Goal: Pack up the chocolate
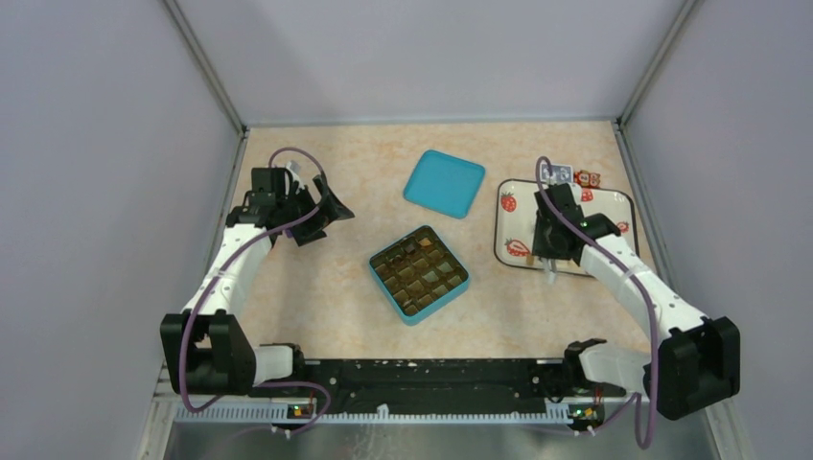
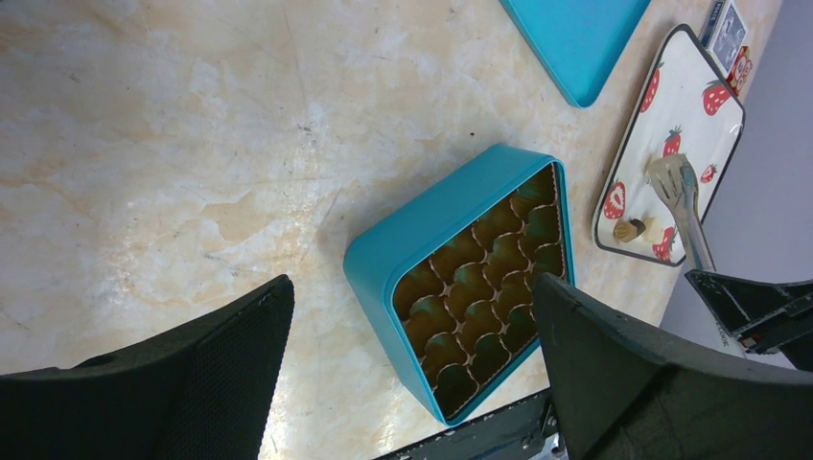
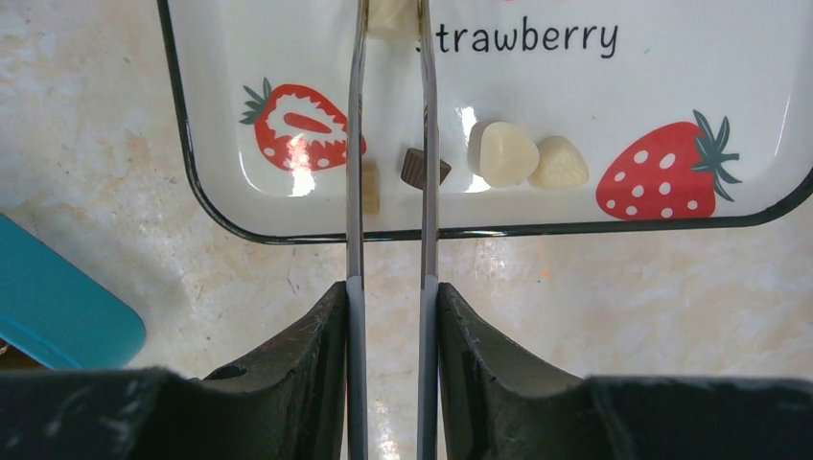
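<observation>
Jaws spread wide, the left gripper [image 2: 407,299] hangs over the beige marbled table [image 1: 316,287], well left of the open teal box [image 1: 419,273] with its grid of gold-brown cells. The right gripper [image 3: 391,321] clamps tongs [image 3: 354,192] that reach out over the strawberry tray [image 1: 611,206] — there the chocolate [image 3: 506,153] lies, cream and brown pieces in a row along the near rim, one cream piece between the tong tips. Beyond, the teal lid [image 1: 444,182] lies flat before grey walls [image 1: 403,57].

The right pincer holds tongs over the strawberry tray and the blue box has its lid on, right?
No. The lid is off, lying on the table apart from the open blue box; the top view shows it. The right pincer does hold tongs over the strawberry tray.
</observation>
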Controlling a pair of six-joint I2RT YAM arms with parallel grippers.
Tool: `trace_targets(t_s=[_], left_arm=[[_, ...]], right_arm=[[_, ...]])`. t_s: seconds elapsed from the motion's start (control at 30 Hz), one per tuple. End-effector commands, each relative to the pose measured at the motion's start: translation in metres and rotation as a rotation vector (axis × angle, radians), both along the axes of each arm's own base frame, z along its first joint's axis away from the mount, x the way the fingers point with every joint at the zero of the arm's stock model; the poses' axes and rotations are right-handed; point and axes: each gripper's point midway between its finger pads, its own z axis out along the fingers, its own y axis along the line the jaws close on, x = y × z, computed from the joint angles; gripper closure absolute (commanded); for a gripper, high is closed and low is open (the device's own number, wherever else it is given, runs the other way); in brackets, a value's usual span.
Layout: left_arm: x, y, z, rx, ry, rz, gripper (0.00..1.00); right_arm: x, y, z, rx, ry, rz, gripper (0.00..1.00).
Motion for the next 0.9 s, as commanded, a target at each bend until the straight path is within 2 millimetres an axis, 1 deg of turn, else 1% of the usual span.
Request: trace_targets(t_s=[0.0, 0.07, 0.13, 0.27, 0.37, 0.47, 0.53, 0.63, 0.73, 0.8, 0.83, 0.87], left_arm=[[0.005, 0.004, 0.008, 0.021, -0.053, 0.004, 0.02], [0.006, 0.005, 0.008, 0.024, -0.054, 0.008, 0.02], [0.007, 0.006, 0.009, 0.032, -0.055, 0.014, 0.02], [0.008, 0.010, 0.010, 0.052, -0.048, 0.030, 0.02], [0.009, 0.013, 0.010, 0.064, -0.042, 0.042, 0.02], [0.010, 0.015, 0.012, 0.075, -0.043, 0.048, 0.02], [0.010, 0.016, 0.014, 0.079, -0.049, 0.050, 0.02], [0.009, 0.016, 0.017, 0.081, -0.055, 0.050, 0.02], [0.007, 0.017, 0.017, 0.087, -0.054, 0.052, 0.02], [0.006, 0.017, 0.017, 0.089, -0.053, 0.052, 0.02], [0.007, 0.025, 0.016, 0.090, -0.051, 0.075, 0.02], [0.007, 0.026, 0.016, 0.091, -0.050, 0.077, 0.02]], right_arm=[[0.012, 0.008, 0.052, 0.057, -0.129, 0.040, 0.83], [0.012, 0.016, 0.066, 0.094, -0.150, 0.078, 0.83], [0.010, 0.033, 0.081, 0.147, -0.173, 0.142, 0.85], [0.000, 0.080, 0.110, 0.174, -0.224, 0.301, 0.85], [-0.012, 0.120, 0.123, 0.208, -0.228, 0.419, 0.85], [-0.026, 0.164, 0.125, 0.250, -0.230, 0.553, 0.85], [-0.036, 0.189, 0.121, 0.275, -0.216, 0.628, 0.85], [-0.049, 0.221, 0.112, 0.311, -0.186, 0.713, 0.85], [-0.058, 0.244, 0.102, 0.315, -0.163, 0.774, 0.85], [-0.062, 0.253, 0.097, 0.309, -0.153, 0.799, 0.85], [-0.062, 0.257, 0.095, 0.311, -0.151, 0.807, 0.85], [-0.064, 0.262, 0.092, 0.317, -0.144, 0.820, 0.85]])
